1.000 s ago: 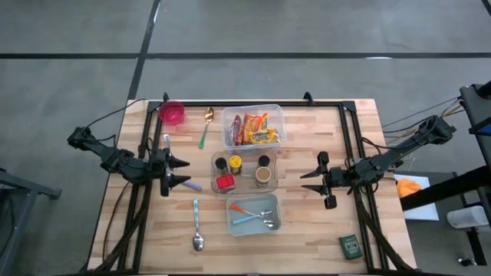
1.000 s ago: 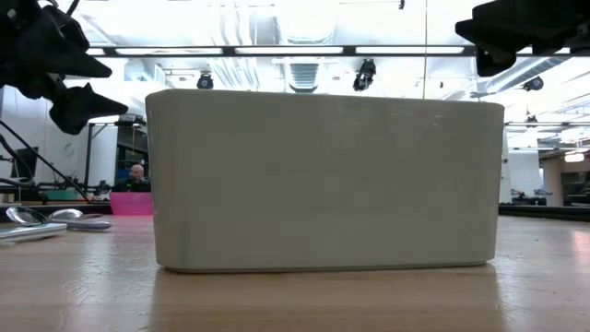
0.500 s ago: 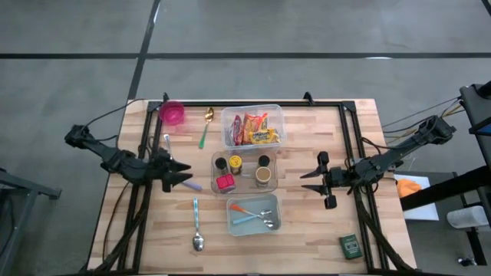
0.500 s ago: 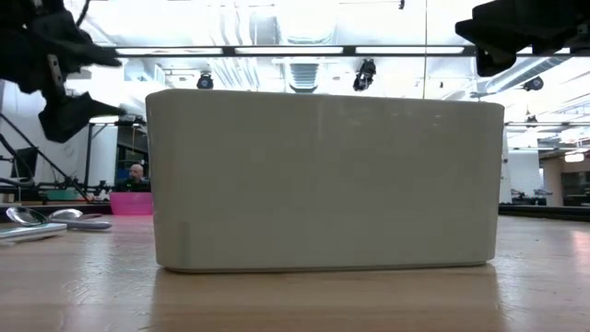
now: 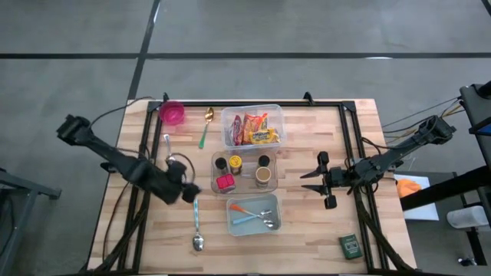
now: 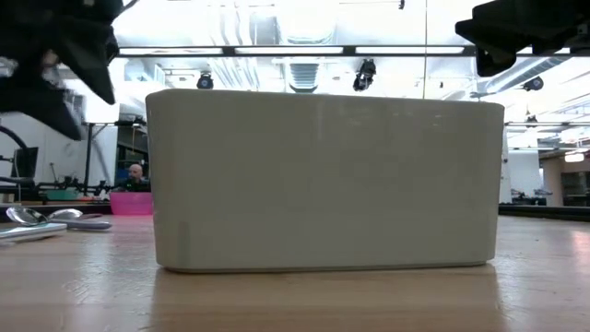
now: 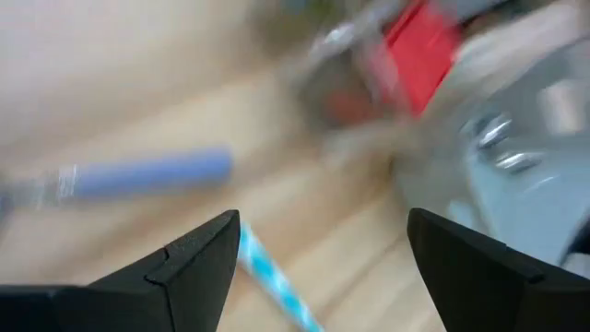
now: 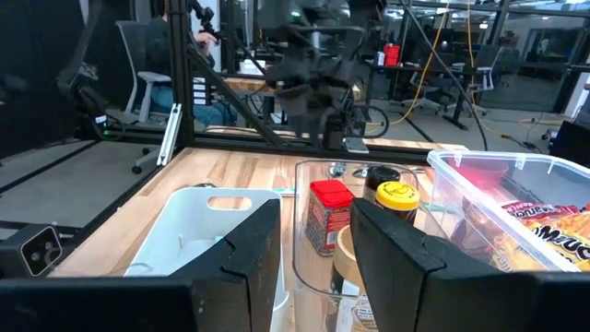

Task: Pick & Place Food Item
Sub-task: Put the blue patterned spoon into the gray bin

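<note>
High view: on the wooden tabletop (image 5: 307, 230), the left gripper (image 5: 189, 189) hovers beside the middle clear tray (image 5: 244, 170), close to the red container (image 5: 225, 182) in it. The right gripper (image 5: 313, 181) waits well right of that tray, fingers narrowly parted and empty. Snack packets (image 5: 255, 129) lie in the far clear bin (image 5: 252, 126).

Low view: a pale bin (image 6: 324, 180) fills the frame.

Left wrist view: the left gripper's fingers (image 7: 198, 263) stand wide apart, holding nothing.

Right wrist view: a yellow-lidded jar (image 8: 396, 205) stands beside the red container.
</note>
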You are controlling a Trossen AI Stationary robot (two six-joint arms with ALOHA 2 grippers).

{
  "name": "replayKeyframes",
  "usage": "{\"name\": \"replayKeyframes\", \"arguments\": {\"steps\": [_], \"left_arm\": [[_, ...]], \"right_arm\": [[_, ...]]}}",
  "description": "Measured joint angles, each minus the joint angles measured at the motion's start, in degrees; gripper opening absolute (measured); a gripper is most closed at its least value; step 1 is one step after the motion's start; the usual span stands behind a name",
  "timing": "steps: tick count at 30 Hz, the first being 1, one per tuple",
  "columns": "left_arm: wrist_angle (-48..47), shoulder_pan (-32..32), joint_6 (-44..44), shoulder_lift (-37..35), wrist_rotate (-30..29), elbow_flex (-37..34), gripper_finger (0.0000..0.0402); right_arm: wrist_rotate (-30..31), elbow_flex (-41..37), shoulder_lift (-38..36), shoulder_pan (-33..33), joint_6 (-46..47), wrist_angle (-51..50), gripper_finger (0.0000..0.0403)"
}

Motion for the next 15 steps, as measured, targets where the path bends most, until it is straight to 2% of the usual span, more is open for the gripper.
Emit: {"name": "replayKeyframes", "arguments": {"steps": [4, 10, 15], "left_arm": [[-9.3, -2.6, -10.6, 13.5, 8.0, 11.7, 0.0317], [-15.1, -7.4, -29.3, 29.1, 11.6, 24.8, 0.0317], [-15.2, -8.6, -33.1, 36.9, 14.4, 30.9, 0.0317]], "right_arm": [[0.0, 0.0, 0.0, 0.0, 0.0, 0.0, 0.0130], [0.0, 0.0, 0.0, 0.0, 0.0, 0.0, 0.0130], [0.0, 0.0, 0.0, 0.0, 0.0, 0.0, 0.0130]]}}
